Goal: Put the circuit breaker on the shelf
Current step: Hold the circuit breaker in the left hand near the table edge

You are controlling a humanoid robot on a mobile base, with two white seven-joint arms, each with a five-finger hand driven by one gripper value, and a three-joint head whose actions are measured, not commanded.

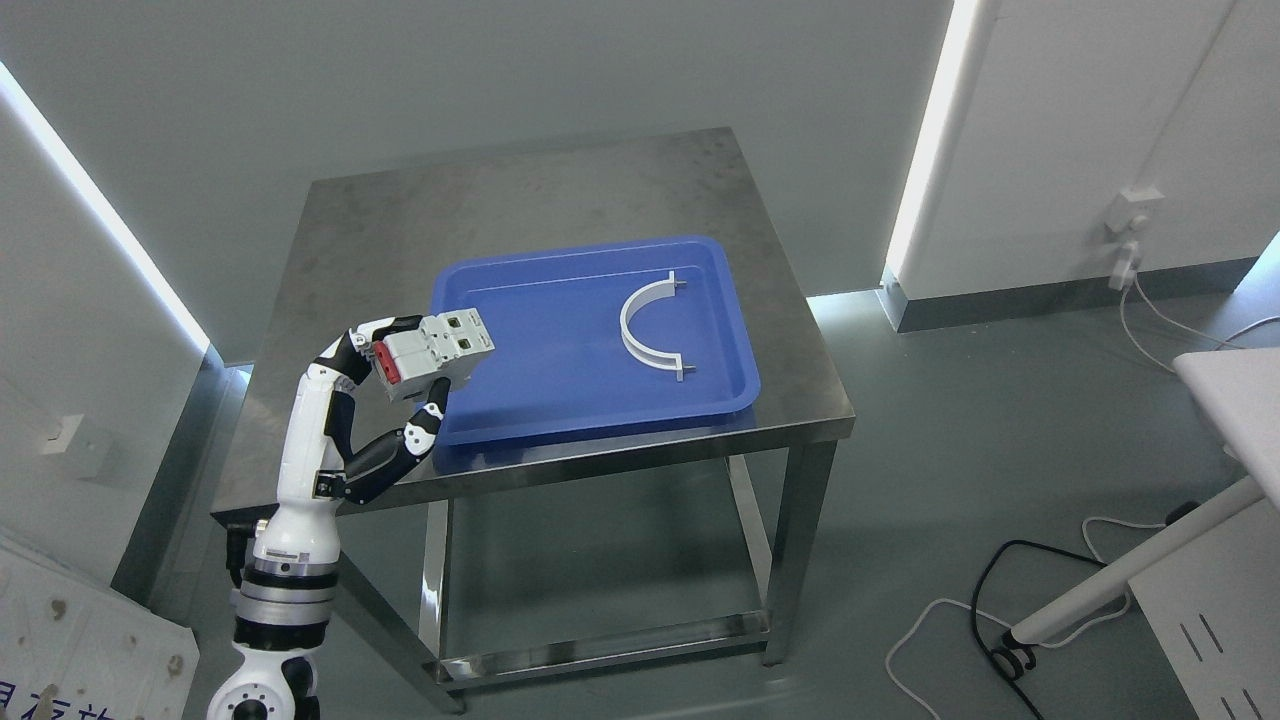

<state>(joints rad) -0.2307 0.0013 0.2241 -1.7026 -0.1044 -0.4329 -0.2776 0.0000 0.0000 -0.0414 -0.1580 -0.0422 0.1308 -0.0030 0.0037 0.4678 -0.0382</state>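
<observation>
My left hand [400,375] is shut on a white circuit breaker [435,352] with a red end face. It holds the breaker in the air over the left edge of a blue tray [560,330]. The thumb [434,405] presses from below and the fingers [385,328] wrap over the top. The arm rises from the lower left. The tray lies on a steel table [520,200]. My right arm is out of view. No shelf shows in the head view.
A white half-ring clamp [648,325] lies in the tray's right half. White furniture [1230,400] stands at the right edge, with cables [960,620] on the floor beneath. A wall socket [1130,215] is at the right wall.
</observation>
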